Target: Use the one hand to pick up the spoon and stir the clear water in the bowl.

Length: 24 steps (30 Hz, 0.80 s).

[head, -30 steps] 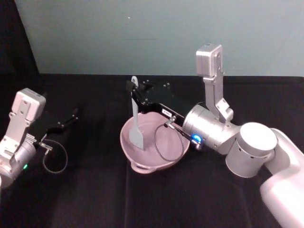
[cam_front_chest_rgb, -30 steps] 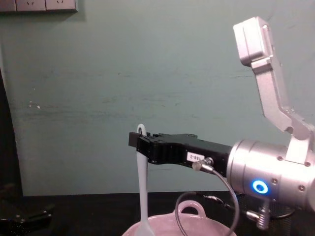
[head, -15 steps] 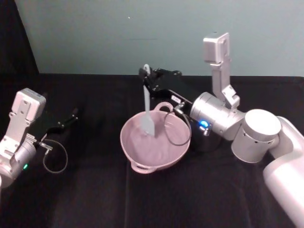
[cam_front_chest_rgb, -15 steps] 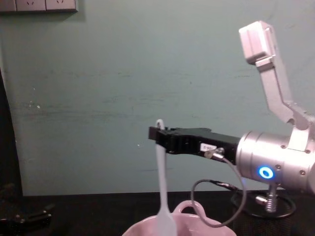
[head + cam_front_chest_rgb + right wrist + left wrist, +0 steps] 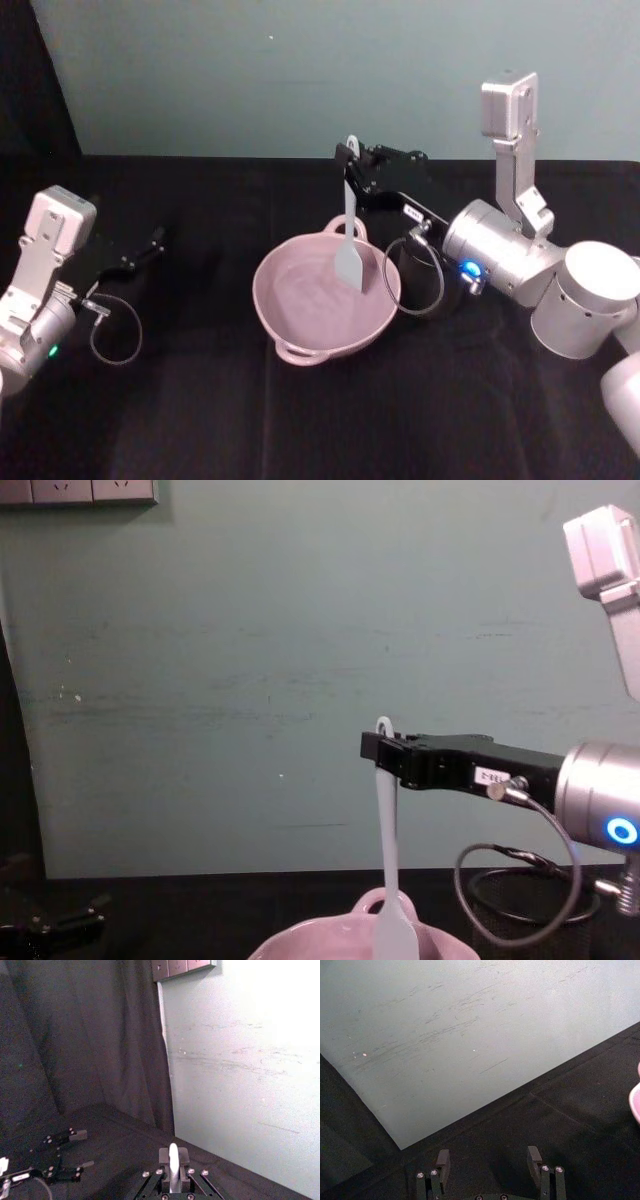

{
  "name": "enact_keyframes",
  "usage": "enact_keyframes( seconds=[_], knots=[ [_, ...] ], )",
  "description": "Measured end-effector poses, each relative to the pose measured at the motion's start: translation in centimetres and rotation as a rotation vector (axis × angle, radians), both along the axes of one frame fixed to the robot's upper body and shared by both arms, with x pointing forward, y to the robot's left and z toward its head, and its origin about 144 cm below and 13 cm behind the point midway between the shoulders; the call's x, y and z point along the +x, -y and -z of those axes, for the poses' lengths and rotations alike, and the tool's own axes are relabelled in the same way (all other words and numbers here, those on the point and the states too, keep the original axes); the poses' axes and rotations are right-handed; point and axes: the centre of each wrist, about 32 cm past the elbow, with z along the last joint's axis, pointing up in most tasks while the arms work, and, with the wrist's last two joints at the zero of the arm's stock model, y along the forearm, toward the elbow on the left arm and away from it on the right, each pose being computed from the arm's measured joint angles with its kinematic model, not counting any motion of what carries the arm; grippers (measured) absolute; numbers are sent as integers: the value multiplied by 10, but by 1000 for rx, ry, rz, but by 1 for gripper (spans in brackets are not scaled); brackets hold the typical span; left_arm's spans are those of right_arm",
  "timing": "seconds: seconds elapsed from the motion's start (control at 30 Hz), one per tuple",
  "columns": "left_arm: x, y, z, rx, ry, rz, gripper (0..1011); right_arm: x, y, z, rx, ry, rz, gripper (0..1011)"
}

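Between right fingers (image 5: pixel 372 748), spoon (image 5: pixel 386 830) handle

White label (image 5: pixel 491 776) on the right gripper (image 5: pixel 383 755) — print unreadable.

Chest view: the bottom edge cut off the pale pink glossy ceramic bowl (image 5: pixel 320 942), so just its far rim w/ loop handle was seen. The blade tip of the long slim white plastic spoon (image 5: pixel 386 840) was cut too. Clear water (image 5: pixel 310 300) was too faint to tell. Left wrist view: the bowl was a pink sliver at the edge, and the left gripper (image 5: pixel 488 1152) was cut at the finger bases. Right wrist view: the spoon blade was hidden under the right gripper (image 5: pixel 173 1156).
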Motion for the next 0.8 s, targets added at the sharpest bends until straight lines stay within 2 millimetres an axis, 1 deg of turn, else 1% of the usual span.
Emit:
enact_keyframes(
  seconds=[0.2, 0.33, 0.6, 0.8],
  knots=[
    [0, 0, 0, 0, 0, 0, 1011, -10, 3, 5, 1, -12, -4, 109],
    [0, 0, 0, 0, 0, 0, 1011, -14, -2, 9, 7, -19, -16, 109],
    [0, 0, 0, 0, 0, 0, 1011, -13, -13, 11, 23, -8, -52, 109],
    [0, 0, 0, 0, 0, 0, 1011, -11, -16, 9, 30, -1, -55, 109]
  ],
)
